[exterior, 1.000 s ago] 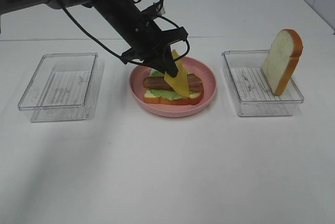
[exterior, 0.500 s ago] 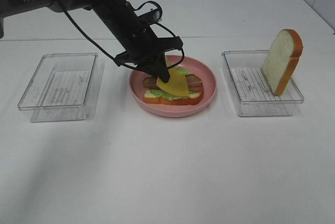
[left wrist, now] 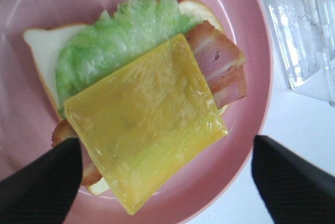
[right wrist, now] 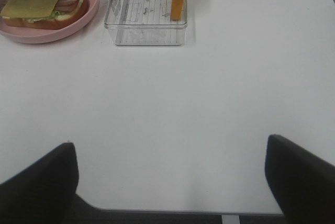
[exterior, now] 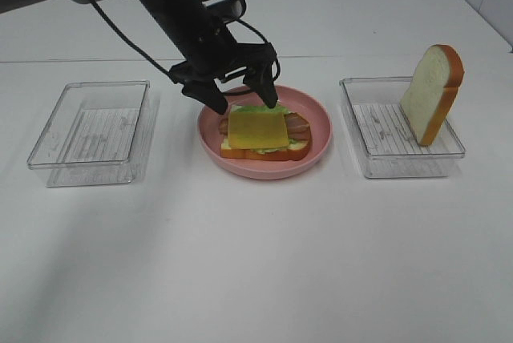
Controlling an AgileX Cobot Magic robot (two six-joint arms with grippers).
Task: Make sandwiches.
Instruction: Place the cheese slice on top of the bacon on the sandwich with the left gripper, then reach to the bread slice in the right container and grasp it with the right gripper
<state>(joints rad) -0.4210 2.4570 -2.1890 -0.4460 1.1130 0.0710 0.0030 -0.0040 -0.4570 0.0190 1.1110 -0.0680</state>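
Hovering just above the pink plate (exterior: 317, 144), the left gripper (exterior: 247, 105) is observed with its fingers spread wide and nothing held between them. One fingertip is placed to each side of the far edge of the sandwich (exterior: 261, 149). The sandwich is found lying flat in the middle of the plate and is noted as open-topped: a lower bread slice (left wrist: 43, 46), green lettuce (left wrist: 123, 33), bacon strips (left wrist: 226, 68) and a square yellow cheese slice (exterior: 256, 128) laid uppermost. A second bread slice (exterior: 433, 94) is recorded standing on edge at the outer end of the right clear tray (exterior: 377, 163); whether it is propped against the tray wall cannot be confirmed. The left clear tray (exterior: 88, 131) is noted well apart on the other side of the plate. The right gripper (right wrist: 170, 179) is seen with fingers spread, nothing gripped, over bare white table (right wrist: 172, 109).
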